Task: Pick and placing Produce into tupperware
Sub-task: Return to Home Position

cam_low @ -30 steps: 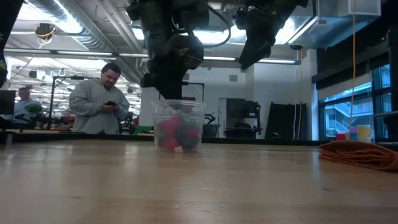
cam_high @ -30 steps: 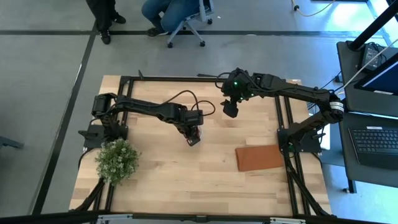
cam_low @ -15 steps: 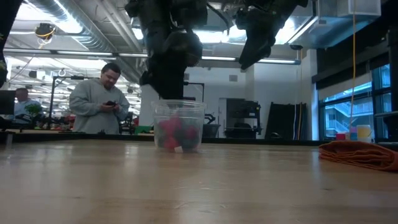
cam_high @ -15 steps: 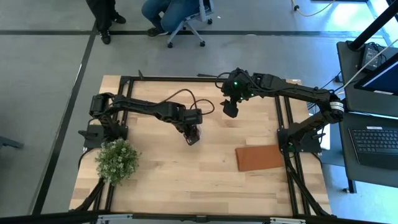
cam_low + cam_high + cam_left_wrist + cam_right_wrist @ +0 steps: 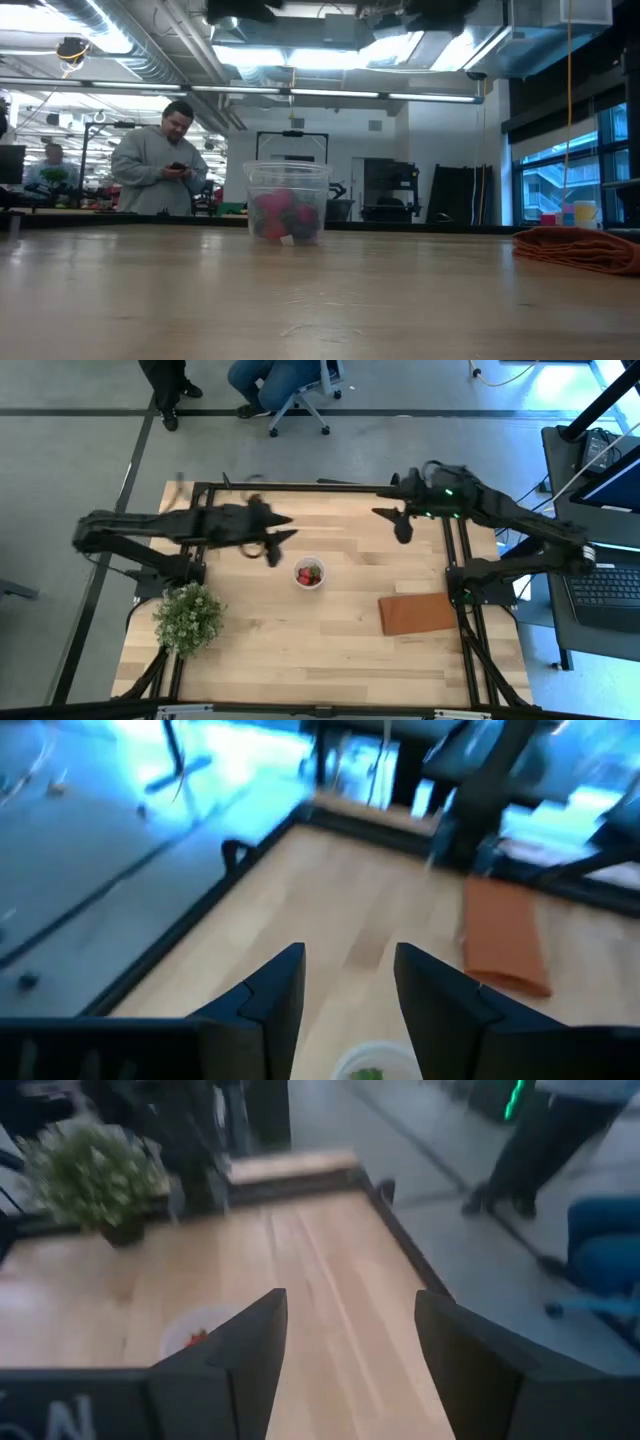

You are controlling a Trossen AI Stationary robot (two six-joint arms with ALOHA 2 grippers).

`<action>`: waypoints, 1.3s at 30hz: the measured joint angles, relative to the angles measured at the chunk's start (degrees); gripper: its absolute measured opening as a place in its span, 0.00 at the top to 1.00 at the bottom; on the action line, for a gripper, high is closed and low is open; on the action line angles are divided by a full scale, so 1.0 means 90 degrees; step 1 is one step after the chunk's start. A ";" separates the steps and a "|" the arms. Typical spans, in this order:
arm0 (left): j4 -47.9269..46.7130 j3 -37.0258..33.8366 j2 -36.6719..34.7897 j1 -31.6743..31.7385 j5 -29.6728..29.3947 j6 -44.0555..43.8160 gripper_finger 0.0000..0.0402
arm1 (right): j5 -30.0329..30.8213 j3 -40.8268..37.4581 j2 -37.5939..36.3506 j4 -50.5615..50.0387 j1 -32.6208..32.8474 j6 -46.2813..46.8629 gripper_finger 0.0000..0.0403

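Red and dark berries [image 5: 281, 214] sit in your plastic cup [image 5: 287, 176] mid-table. Left gripper [image 5: 350, 956] and right gripper [image 5: 351, 1296] hang clear of it, jaws apart, empty. Loading looks finished; only parking the arms remains.

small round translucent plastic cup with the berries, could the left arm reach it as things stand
Probably yes: the left gripper hangs with open fingers well away from the small round translucent plastic cup, high above the table, and nothing stands between them.

Small translucent tupperware [image 5: 309, 574] upright mid-table, free-standing, red and dark produce [image 5: 284, 214] piled inside.
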 joint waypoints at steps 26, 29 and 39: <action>0.1854 -0.5878 -0.7137 0.0277 0.0182 0.0367 0.62 | 0.0185 -0.5118 -0.4683 0.3128 -0.0002 0.0804 0.45; 0.1887 -0.6166 -0.7297 0.0277 0.0124 0.0339 0.62 | 0.0185 -0.5403 -0.4924 0.3304 -0.0002 0.0804 0.45; 0.1859 -0.6393 -0.7303 0.0277 0.0084 0.0197 0.62 | 0.0185 -0.6279 -0.5459 0.4216 -0.0002 0.0824 0.45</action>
